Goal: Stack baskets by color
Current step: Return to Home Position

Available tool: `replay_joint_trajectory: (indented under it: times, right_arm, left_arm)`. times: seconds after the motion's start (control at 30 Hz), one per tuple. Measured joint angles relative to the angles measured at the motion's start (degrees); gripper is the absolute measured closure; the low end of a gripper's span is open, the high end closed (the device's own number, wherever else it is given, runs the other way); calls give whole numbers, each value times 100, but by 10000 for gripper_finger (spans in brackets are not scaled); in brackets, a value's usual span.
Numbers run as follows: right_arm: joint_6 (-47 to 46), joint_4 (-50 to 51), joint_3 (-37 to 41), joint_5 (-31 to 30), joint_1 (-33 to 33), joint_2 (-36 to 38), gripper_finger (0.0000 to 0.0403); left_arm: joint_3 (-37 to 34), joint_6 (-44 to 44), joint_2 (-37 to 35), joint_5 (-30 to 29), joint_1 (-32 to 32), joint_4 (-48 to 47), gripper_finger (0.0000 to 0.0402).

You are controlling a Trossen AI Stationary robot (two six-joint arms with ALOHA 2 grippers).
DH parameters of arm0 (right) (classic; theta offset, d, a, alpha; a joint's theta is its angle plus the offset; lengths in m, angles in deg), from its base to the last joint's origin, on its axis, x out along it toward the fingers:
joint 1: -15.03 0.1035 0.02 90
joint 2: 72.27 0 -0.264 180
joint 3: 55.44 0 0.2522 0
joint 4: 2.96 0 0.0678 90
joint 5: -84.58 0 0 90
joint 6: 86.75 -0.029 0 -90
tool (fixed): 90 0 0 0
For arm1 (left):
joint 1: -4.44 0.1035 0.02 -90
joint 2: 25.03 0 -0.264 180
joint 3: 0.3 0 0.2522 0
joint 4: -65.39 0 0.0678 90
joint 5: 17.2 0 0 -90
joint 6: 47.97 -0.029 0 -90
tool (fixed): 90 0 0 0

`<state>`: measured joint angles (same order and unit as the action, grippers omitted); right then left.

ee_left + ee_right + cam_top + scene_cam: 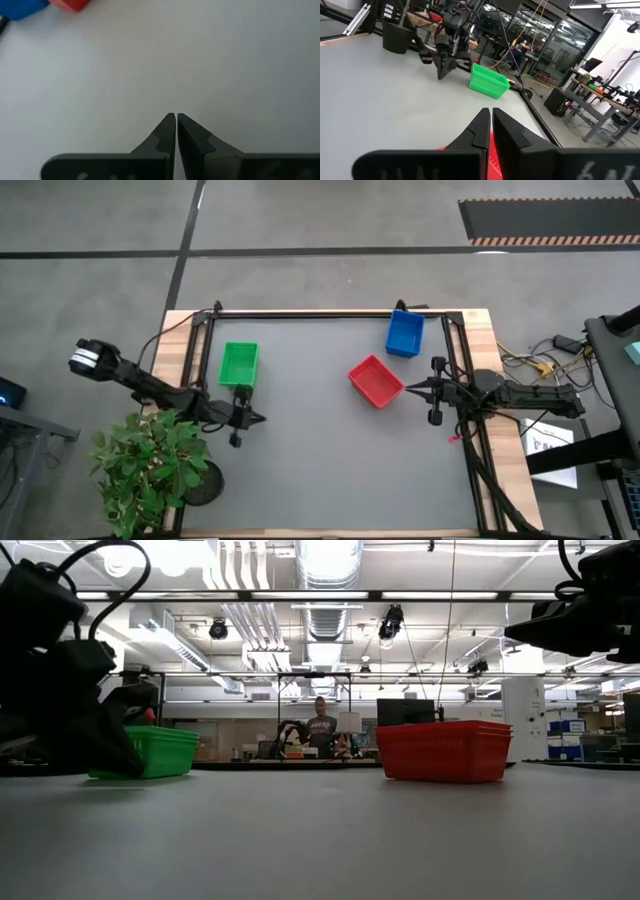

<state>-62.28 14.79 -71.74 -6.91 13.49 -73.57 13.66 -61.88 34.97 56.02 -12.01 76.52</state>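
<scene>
Here, the bright red lattice-sided plastic basket sits on the grey table, turned at an angle to the table's edges, and serves as the marker for everything else.

The right gripper hovers just beside the red basket, on the side facing the right arm. Its two dark fingers are pressed together with only a hairline slit between them, and they hold nothing. In the right wrist view a strip of red shows under the fingers. Whether the tips touch the basket's rim I cannot tell.

The blue lattice-sided plastic basket stands near the red basket, farther back in the high view, by the table's far rail, and apart from it.

The green lattice-sided plastic basket lies well apart from the red basket, on the left arm's side.

The left gripper is also well apart from the red basket, close to the green one's nearer end. Its fingers are together and empty, pointing over bare table toward the red basket.

A leafy green potted plant stands farther from the red basket than the left gripper does, at the table's corner.
</scene>
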Motion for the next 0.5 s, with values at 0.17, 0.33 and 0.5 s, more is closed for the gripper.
replay_joint_trajectory:
  times: [0.17, 0.33, 0.5]
  right_arm:
    - [0, 0, 0, 0, 0, 0, 390]
    - [0, 0, 0, 0, 1, 0, 390]
    - [0, 0, 0, 0, 0, 0, 390]
  left_arm:
    - [-1, -1, 311, 0, 0, 7, 400]
    - [1, 1, 564, -2, -2, 112, 400]
    - [1, 1, 690, -2, -2, 153, 400]
